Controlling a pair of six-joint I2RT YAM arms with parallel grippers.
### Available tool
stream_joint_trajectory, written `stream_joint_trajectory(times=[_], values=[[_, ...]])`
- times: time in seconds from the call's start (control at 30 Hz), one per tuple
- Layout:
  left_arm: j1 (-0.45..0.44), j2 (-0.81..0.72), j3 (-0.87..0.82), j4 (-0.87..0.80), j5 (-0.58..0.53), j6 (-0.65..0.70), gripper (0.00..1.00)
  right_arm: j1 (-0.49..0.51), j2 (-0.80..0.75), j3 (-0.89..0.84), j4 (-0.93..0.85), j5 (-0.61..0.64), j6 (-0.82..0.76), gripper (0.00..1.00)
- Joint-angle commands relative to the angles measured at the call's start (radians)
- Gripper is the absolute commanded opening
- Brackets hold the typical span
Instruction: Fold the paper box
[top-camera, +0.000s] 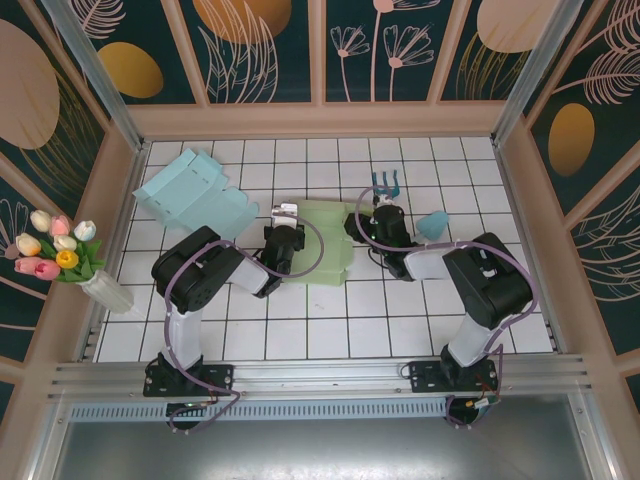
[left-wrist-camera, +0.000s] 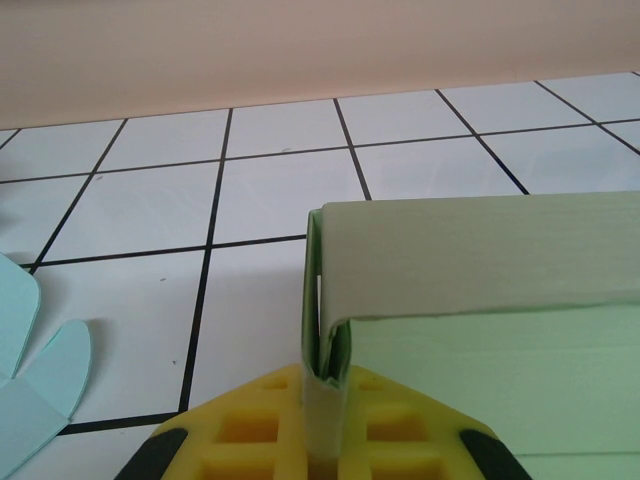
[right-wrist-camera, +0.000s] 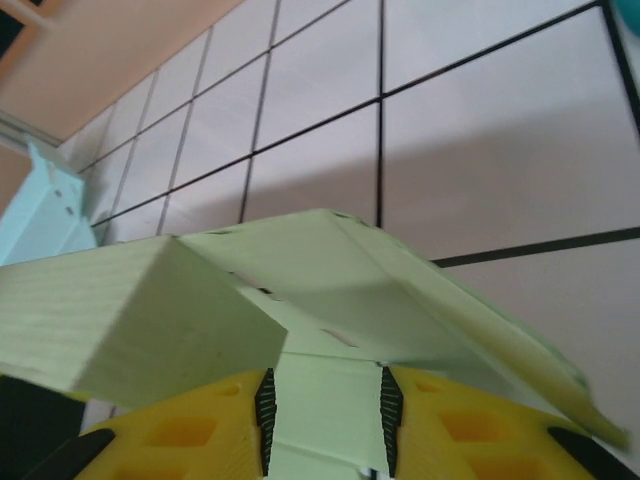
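Note:
A pale green paper box (top-camera: 322, 262) lies partly folded at the middle of the tiled table. In the left wrist view one wall (left-wrist-camera: 480, 250) stands upright, and its folded corner runs down between the yellow fingers (left-wrist-camera: 240, 430). My left gripper (left-wrist-camera: 327, 400) is shut on that corner; from above it sits at the box's left edge (top-camera: 297, 248). My right gripper (top-camera: 353, 227) is at the box's right edge. Its jaws stand apart (right-wrist-camera: 322, 400), with a flat green panel (right-wrist-camera: 325, 420) showing in the gap. A raised flap (right-wrist-camera: 130, 320) leans at the left.
A light blue unfolded box sheet (top-camera: 195, 195) lies at the back left. A small blue piece (top-camera: 433, 225) and a dark blue pronged object (top-camera: 385, 183) sit at the back right. A vase of tulips (top-camera: 60, 255) stands at the left wall. Wooden walls enclose the table.

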Motion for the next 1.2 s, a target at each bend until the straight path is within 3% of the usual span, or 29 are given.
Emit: stream_joint_trajectory(times=[0.0,0.2,0.43,0.77,1.17], values=[[-0.003,0.011,0.023,-0.015,0.01,0.004,0.06,-0.013,0.008,0.002,-0.058,0.063,-0.035,0.38],[-0.003,0.014,0.033,-0.028,0.01,0.004,0.06,-0.014,0.042,0.019,-0.079,0.071,-0.045,0.44],[-0.003,0.016,0.037,-0.036,0.011,0.006,0.06,-0.012,0.087,0.041,-0.051,-0.021,-0.031,0.44],[-0.003,0.017,0.041,-0.041,0.012,0.007,0.06,0.01,0.066,0.043,0.014,-0.114,-0.031,0.35],[-0.002,0.018,0.042,-0.042,0.01,0.004,0.06,0.066,0.123,0.095,0.033,-0.175,-0.025,0.35]])
